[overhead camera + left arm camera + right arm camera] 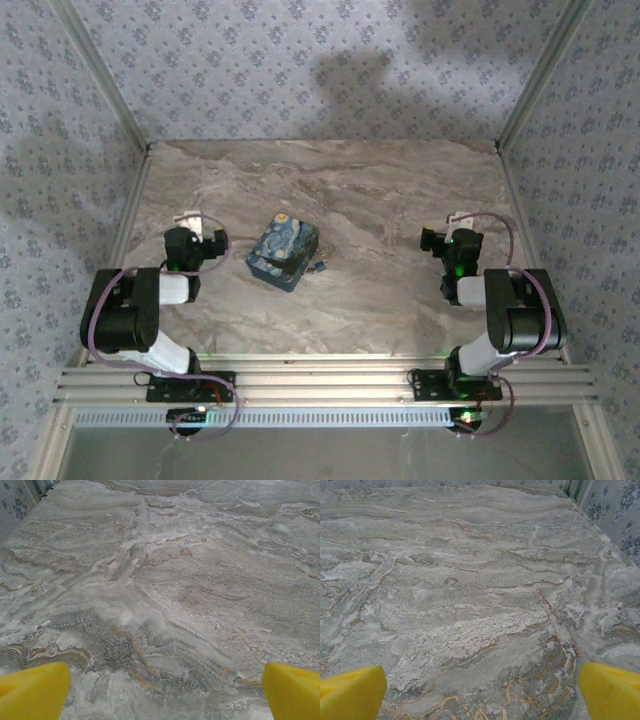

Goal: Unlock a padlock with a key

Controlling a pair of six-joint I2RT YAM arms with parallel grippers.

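A blue box with a swirly painted pattern (283, 252) lies on the marble table (380, 290) between the two arms. A small dark blue item (318, 267) rests against its right side; it is too small to tell whether it is the padlock or the key. My left gripper (200, 230) hovers just left of the box, open. My right gripper (447, 230) is well to the right of it, also open. In the left wrist view the yellow fingertips (32, 690) stand wide apart over bare marble, as do the yellow fingertips (610, 690) in the right wrist view.
Patterned walls with aluminium posts (120, 100) close in the table on the left, back and right. An aluminium rail (320, 385) runs along the near edge, where both arm bases are bolted.
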